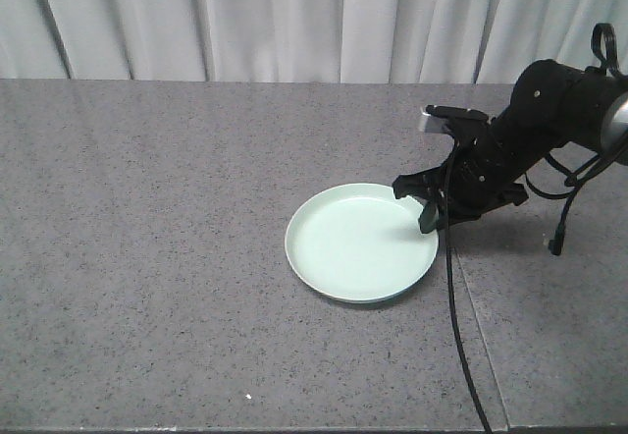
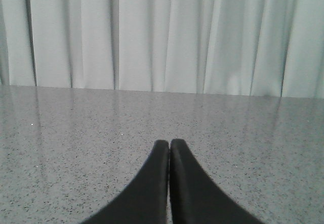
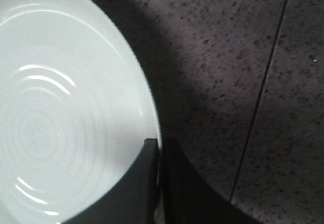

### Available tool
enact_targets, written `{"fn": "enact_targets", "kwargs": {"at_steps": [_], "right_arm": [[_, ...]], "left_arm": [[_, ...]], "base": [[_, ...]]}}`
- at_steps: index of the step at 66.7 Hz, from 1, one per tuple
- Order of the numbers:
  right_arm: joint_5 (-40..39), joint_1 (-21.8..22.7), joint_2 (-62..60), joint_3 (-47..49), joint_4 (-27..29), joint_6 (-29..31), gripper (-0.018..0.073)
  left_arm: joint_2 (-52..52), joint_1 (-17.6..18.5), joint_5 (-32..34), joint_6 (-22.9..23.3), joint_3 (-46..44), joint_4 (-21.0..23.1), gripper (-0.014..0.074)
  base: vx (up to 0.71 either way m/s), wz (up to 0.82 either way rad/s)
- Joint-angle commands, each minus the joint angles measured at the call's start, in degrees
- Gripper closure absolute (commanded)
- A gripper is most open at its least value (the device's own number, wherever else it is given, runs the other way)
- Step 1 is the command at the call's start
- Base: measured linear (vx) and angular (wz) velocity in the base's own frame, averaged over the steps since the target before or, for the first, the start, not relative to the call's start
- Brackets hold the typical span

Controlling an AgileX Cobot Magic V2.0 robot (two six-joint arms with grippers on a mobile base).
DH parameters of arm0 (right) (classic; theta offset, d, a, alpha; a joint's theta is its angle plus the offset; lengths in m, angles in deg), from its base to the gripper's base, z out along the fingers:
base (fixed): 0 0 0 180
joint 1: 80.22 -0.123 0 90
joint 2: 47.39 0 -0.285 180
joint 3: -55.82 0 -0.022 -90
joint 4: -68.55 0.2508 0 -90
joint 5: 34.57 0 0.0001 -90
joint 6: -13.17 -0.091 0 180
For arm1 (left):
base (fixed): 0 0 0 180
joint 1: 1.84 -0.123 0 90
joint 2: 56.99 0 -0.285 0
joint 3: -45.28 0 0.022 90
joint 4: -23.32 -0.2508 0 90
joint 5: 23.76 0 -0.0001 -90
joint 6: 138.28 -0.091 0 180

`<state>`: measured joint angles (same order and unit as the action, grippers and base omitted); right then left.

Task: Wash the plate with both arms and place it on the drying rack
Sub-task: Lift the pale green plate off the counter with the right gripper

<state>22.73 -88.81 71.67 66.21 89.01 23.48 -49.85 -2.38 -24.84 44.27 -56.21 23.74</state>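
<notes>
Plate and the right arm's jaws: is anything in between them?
Nothing. The right wrist view shows the right arm with one of its jaws inside the plate and one outside, only the rim between them.

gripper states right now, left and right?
Left gripper: closed, holding nothing.
Right gripper: closed on the rim of the plate, one finger inside, one outside.
</notes>
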Motion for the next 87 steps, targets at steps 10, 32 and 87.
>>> {"fn": "enact_targets", "kwargs": {"at_steps": [10, 32, 87], "right_arm": [[4.1, 0.08, -5.74, 4.08, 7.34, 3.48, 0.0568], [6.75, -5.08, -12.15, 3.27, 7.38, 3.23, 0.0568], [5.02, -6.7, -29.2, -16.67, 18.38, 12.27, 0.0568]], "left_arm": [[-0.73, 0.22, 4.21, 0.1, -1.61, 0.55, 0.0603], [-0.73, 0.22, 4.21, 0.1, -1.61, 0.55, 0.0603], [-0.73, 0.22, 4.21, 0.1, -1.61, 0.55, 0.0603]], "base": [[0.0, 0.0], [0.0, 0.0], [0.0, 0.0]]}}
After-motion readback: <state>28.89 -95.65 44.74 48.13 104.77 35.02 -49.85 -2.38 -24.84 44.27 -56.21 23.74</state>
